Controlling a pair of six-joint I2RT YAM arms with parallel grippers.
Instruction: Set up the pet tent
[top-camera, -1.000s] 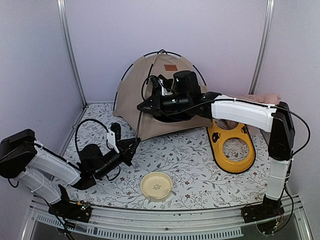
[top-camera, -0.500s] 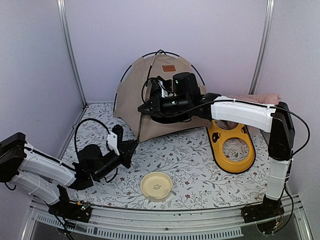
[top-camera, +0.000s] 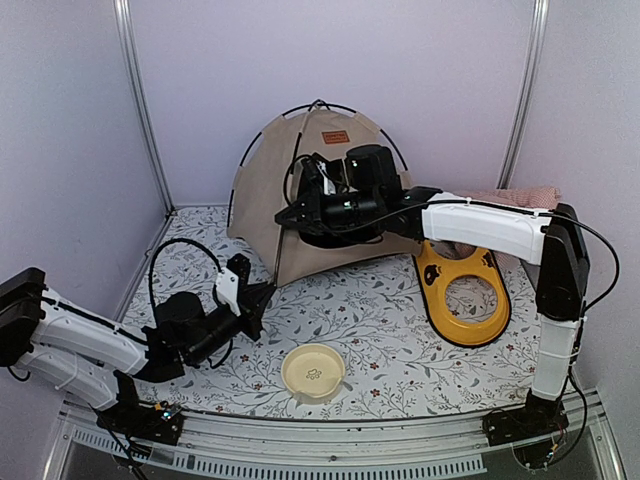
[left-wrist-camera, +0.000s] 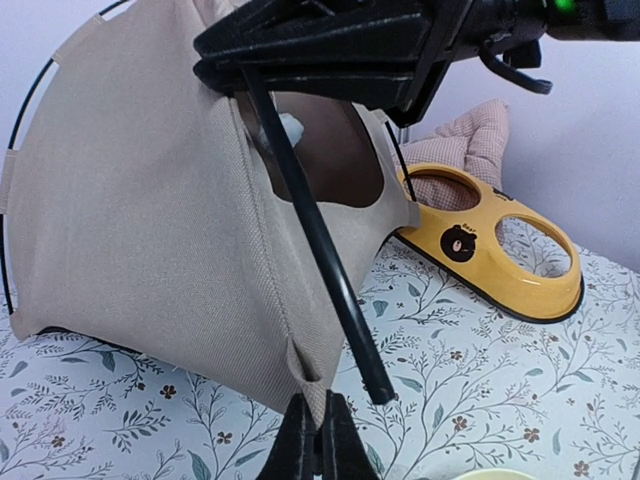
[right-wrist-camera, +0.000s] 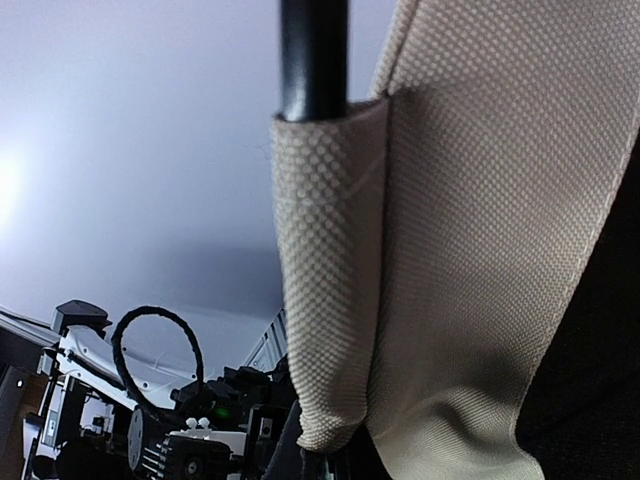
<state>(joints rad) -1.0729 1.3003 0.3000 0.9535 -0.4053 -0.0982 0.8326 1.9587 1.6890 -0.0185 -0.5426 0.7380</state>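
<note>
Left tool (left-wrist-camera: 318, 430) pinches the pet tent (left-wrist-camera: 150, 200) corner, right tool (top-camera: 284, 215) clamps the black pole (left-wrist-camera: 320, 250); its free tip may skid past the pocket (left-wrist-camera: 305, 372), springing loose

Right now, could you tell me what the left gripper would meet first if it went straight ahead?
Most likely the tent: its bottom front corner sits right at the tips of the shut left gripper and may be touching them. The free end of the pole hangs just beside that corner.
</note>
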